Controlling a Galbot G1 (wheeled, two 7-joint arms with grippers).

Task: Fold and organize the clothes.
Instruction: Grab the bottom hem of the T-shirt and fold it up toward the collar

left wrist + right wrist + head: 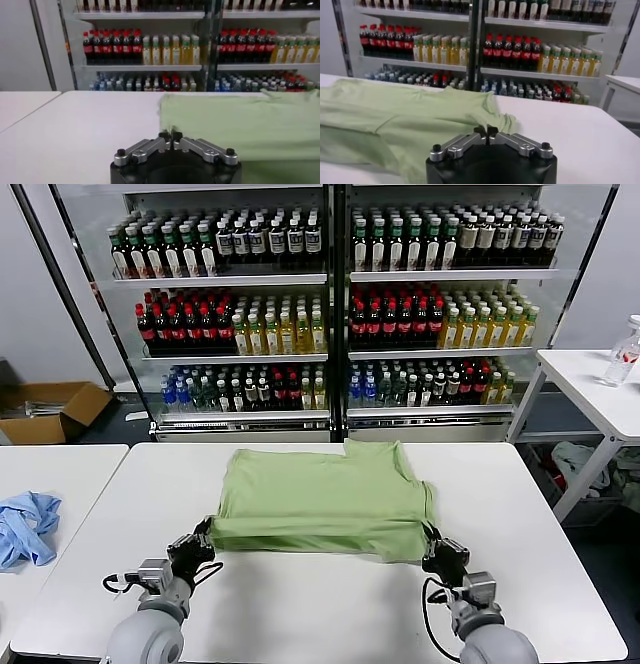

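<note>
Shirt [325,499]: green, lying mid-table [300,604], near hem doubled. My left gripper [200,541] and right gripper [437,550]: each clenched on a near corner, holding the fold edge straight. Blue garment [25,526]: side table, apart.

Blue garment [27,525], bottle shelves [330,279], box [45,410]

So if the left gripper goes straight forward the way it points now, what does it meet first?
Most likely the green shirt: the left gripper has its fingers together at the near left corner, apparently already touching the fabric.
</note>
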